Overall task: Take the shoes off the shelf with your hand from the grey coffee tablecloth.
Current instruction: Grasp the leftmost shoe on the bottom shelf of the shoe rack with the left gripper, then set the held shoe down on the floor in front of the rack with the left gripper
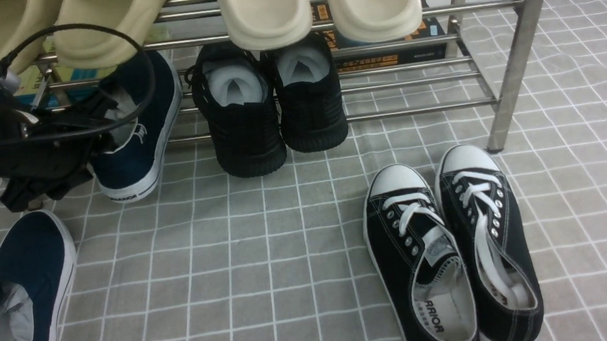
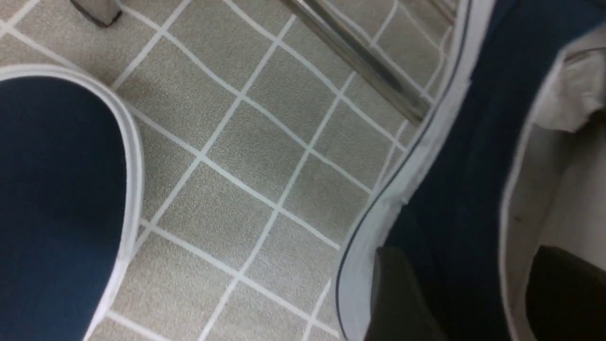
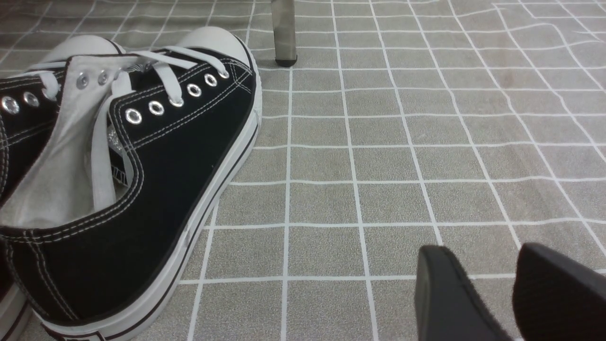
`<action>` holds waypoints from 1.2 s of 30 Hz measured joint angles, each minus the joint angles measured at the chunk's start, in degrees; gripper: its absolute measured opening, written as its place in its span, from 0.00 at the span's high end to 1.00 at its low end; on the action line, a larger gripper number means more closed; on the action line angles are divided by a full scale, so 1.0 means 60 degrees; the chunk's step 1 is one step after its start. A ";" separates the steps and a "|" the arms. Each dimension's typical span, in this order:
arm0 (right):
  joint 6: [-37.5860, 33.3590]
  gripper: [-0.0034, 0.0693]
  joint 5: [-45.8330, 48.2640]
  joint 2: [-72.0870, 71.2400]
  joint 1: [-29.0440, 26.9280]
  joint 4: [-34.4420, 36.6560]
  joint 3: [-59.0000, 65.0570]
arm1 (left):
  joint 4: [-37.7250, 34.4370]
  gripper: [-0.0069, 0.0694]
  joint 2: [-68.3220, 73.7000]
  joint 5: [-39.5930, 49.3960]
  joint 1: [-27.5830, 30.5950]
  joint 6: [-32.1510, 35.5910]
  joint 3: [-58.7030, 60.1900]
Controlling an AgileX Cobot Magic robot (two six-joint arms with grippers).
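One navy-blue slip-on shoe (image 1: 137, 153) leans off the lower tier of the steel shelf (image 1: 420, 109), with its heel jutting out over the grey grid tablecloth (image 1: 268, 263). My left gripper (image 1: 101, 126) is open around its side wall. In the left wrist view the gripper (image 2: 473, 265) has one finger (image 2: 402, 298) outside by the white sole and the other inside on the white lining of the shoe (image 2: 464, 180). The second navy shoe (image 1: 21, 309) lies on the cloth at the front left and also shows in the left wrist view (image 2: 57, 199). My right gripper (image 3: 492, 258) is open and empty, low over the cloth.
Black knit sneakers (image 1: 269, 107) stand on the lower tier beside the leaning shoe. Black lace-up sneakers (image 1: 450, 251) lie on the cloth at the right, close to my right gripper (image 3: 123, 180). Cream slippers (image 1: 315, 2) sit on the upper tier. A shelf leg (image 1: 515, 55) stands at the right.
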 joint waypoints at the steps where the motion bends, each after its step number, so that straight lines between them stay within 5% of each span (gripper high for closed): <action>1: 0.0000 0.62 0.0000 0.0000 0.0000 0.0000 0.0000 | -0.0010 0.39 0.0075 -0.0071 -0.0008 0.0000 0.0000; 5: 0.0000 0.62 0.0000 0.0000 0.0000 0.0000 0.0000 | -0.0053 0.46 0.0311 -0.0135 -0.0003 -0.0020 0.0000; 12: 0.0000 0.62 0.0000 0.0000 0.0000 0.0000 0.0000 | 0.0140 0.83 0.0024 0.1272 -0.0003 -0.0020 0.0000; 20: 0.0000 0.62 0.0000 0.0000 0.0000 0.0000 0.0000 | 0.1372 0.83 -0.1904 0.4824 -0.0275 -0.0341 0.0496; 36: 0.0000 0.62 0.0000 0.0000 0.0000 0.0000 0.0000 | 0.4640 0.84 -0.2652 0.5571 -0.1837 -0.4825 0.2288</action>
